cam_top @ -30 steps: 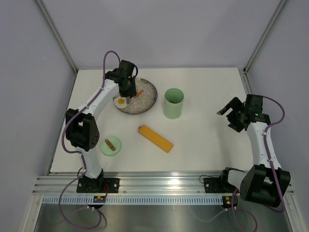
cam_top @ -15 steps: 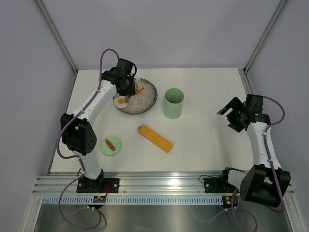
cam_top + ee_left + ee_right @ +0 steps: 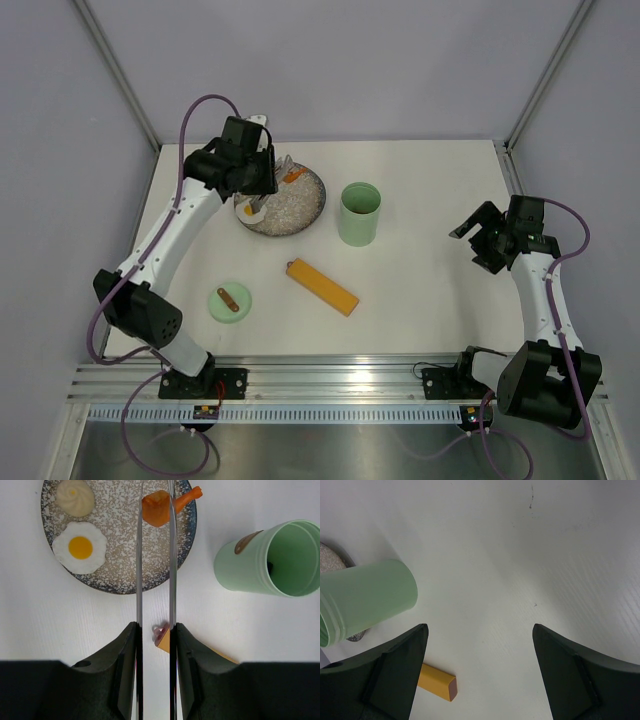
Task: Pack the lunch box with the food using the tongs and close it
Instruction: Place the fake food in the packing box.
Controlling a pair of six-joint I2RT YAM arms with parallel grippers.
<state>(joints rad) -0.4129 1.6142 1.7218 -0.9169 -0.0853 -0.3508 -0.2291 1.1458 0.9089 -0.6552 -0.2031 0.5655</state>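
My left claw (image 3: 154,635), clamped on the tongs (image 3: 138,555), has risen; orange piece (image 3: 156,507) between their tips at the plate (image 3: 125,582) rim, lunch box (image 3: 240,570) well apart; right claw (image 3: 477,630) wide

In the top view, the plate (image 3: 303,208) sits upper left of centre, with the lunch box (image 3: 360,226) just right of it, apart. The lid (image 3: 239,296) lies at lower left. The bar (image 3: 322,287) lies between lid and lunch box, lower in the frame. In the left wrist view, on the plate, the bun piece (image 3: 75,497) sits above the egg piece (image 3: 80,547). A third piece (image 3: 156,508) lies between the arms of the tongs (image 3: 139,565).
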